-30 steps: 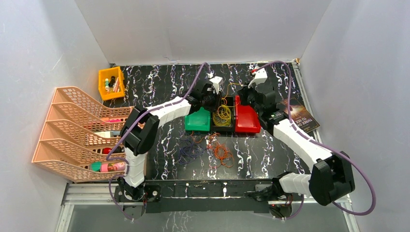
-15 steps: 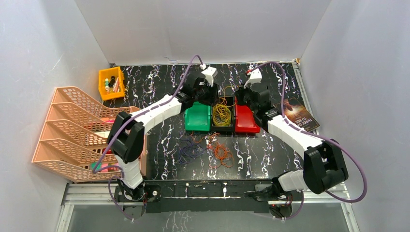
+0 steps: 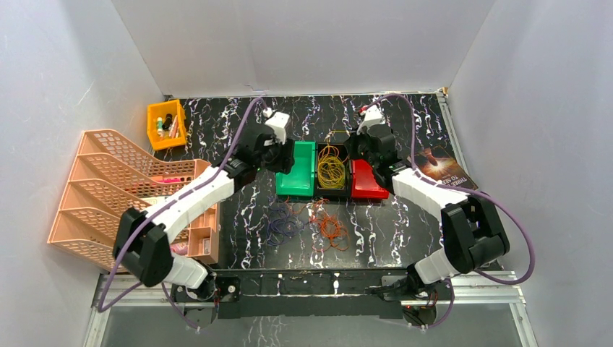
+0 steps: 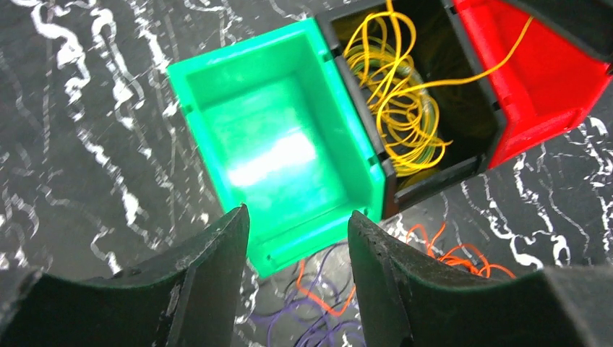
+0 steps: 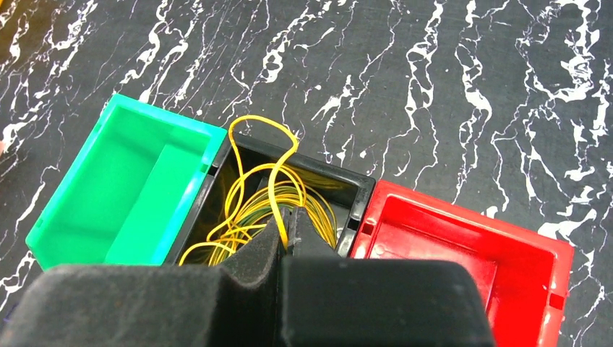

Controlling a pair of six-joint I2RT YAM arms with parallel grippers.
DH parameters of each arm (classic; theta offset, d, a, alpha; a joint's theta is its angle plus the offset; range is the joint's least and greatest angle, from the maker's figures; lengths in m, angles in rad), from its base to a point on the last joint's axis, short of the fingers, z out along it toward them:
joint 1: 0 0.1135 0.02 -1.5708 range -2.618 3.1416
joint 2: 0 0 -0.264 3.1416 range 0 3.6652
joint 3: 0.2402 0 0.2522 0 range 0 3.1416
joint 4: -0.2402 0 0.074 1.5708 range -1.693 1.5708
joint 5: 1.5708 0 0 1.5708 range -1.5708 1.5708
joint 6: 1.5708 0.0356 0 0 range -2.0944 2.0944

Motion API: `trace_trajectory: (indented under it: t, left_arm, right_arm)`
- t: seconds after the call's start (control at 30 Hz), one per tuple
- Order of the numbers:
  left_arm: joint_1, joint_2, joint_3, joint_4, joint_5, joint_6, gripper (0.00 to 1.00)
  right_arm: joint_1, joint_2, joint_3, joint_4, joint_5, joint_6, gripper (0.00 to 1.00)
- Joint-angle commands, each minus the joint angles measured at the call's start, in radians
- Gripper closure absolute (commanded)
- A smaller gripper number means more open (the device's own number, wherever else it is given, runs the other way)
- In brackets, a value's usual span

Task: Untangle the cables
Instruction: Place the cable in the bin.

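From above, three bins stand touching in a row mid-tabletop, toward the far edge: green bin (image 3: 296,173), black bin (image 3: 332,193), red bin (image 3: 369,184); the yellow cables (image 3: 332,170) lie inside the black one, the bunch's long axis running near-to-far along it; the left gripper (image 3: 280,155) hangs at the green bin's left side, the right gripper (image 3: 356,150) over the black-red border; orange cables (image 3: 329,228) and purple cables (image 3: 283,225) sprawl loose nearer the near edge.

Left wrist: the left gripper (image 4: 298,220) has its fingers apart with nothing between them, above the green bin's (image 4: 275,152) near end; one yellow strand (image 4: 405,108) stretches out across the red bin (image 4: 542,79).

Right wrist: the right gripper (image 5: 285,220) is pinched together on a yellow loop (image 5: 246,202) rising from the black bin (image 5: 361,189).
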Motion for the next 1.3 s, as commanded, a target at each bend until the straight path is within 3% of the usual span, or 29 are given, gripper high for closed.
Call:
trace_trajectory:
  t: [0.0, 0.23, 0.43, 0.7, 1.0, 1.13, 1.27]
  left_arm:
    - [0.007, -0.175, -0.079, -0.052, -0.085, -0.001, 0.48]
    - [0.011, -0.305, -0.138, -0.108, -0.130, -0.047, 0.46]
    - [0.011, -0.327, -0.152, -0.125, -0.143, -0.053, 0.46]
    - [0.011, -0.327, -0.167, -0.130, -0.135, -0.059, 0.45]
    - [0.011, -0.343, -0.186, -0.135, -0.136, -0.064, 0.45]
    - [0.011, -0.355, -0.196, -0.142, -0.141, -0.068, 0.45]
    - [0.011, -0.367, -0.205, -0.146, -0.148, -0.072, 0.45]
  right_arm:
    - [0.004, 0.006, -0.010, 0.129, -0.019, -0.107, 1.00]
    - [0.068, -0.005, -0.044, 0.169, 0.189, -0.323, 1.00]
    - [0.135, -0.008, -0.062, 0.179, 0.240, -0.456, 1.00]
    - [0.153, 0.011, -0.027, 0.014, -0.041, -0.457, 1.00]
    - [0.154, 0.126, 0.034, -0.088, -0.043, -0.427, 0.99]
    - [0.154, 0.145, 0.063, -0.113, -0.040, -0.408, 0.75]
    - [0.154, 0.092, 0.059, -0.102, -0.017, -0.387, 0.60]
